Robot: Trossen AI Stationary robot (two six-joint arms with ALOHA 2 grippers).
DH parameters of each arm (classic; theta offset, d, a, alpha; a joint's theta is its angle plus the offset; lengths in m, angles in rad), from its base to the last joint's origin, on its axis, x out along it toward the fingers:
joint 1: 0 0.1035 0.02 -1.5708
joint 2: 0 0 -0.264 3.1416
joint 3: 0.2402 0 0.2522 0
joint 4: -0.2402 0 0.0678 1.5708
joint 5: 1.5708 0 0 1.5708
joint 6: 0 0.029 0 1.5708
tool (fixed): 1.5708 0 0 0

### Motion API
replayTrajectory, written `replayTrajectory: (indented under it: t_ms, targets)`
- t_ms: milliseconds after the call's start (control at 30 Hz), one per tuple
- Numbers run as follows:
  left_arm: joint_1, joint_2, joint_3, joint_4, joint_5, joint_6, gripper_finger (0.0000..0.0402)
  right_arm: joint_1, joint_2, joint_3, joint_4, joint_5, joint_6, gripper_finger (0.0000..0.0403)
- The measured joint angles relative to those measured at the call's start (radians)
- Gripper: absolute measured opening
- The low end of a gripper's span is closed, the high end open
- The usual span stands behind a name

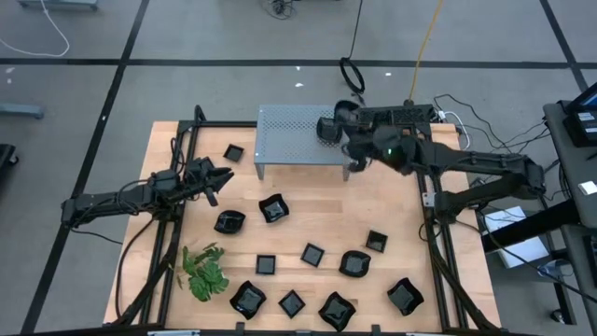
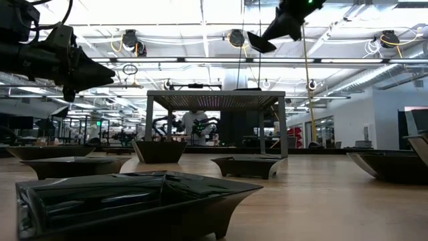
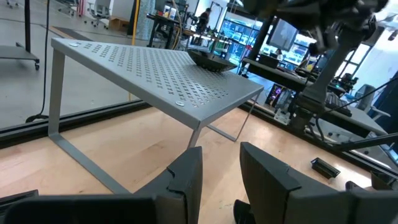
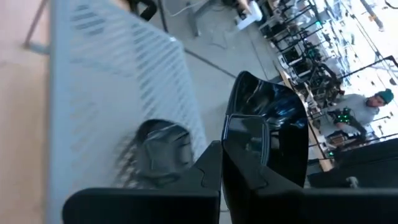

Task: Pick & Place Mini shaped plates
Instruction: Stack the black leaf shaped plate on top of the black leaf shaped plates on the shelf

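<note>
Wooden worktop (image 1: 392,210) is scattered with mini shaped plates (image 1: 271,209) toward its near edge. One plate (image 4: 273,124) is pinched by the right end effector (image 1: 328,128) above the perforated stand (image 1: 294,138) at the far edge. Left end effector (image 1: 222,177), fingers parted and empty, is held near the left edge.

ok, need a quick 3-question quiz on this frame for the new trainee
1. True or false: the left gripper holds a plate.
2. What does the right gripper grip? A) the sprig B) a black plate C) nothing
3. Fill in: one plate already sits on the grey ____.

Key: 1 false, its fingers are apart and empty. 2 B. 3 stand.
</note>
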Motion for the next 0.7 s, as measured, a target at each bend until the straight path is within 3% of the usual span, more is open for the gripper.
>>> replayTrajectory:
  t_ms: [133,267,400,700]
  targets:
    - [0.000,0.000,0.000,0.000,0.000,0.000,0.0111,-0.086,0.040,0.000,0.055,-0.121,-0.021,0.0000]
    - [0.000,0.000,0.000,0.000,0.000,0.000,0.0111,-0.129,0.090,0.000,0.047,-0.184,-0.276,0.0000]
    - [0.000,0.000,0.000,0.000,0.000,0.000,0.0111,-0.158,0.134,0.000,0.055,-0.182,-0.527,0.0000]
    - [0.000,0.000,0.000,0.000,0.000,0.000,0.0111,-0.196,0.173,-0.001,0.049,-0.179,-0.740,0.0000]
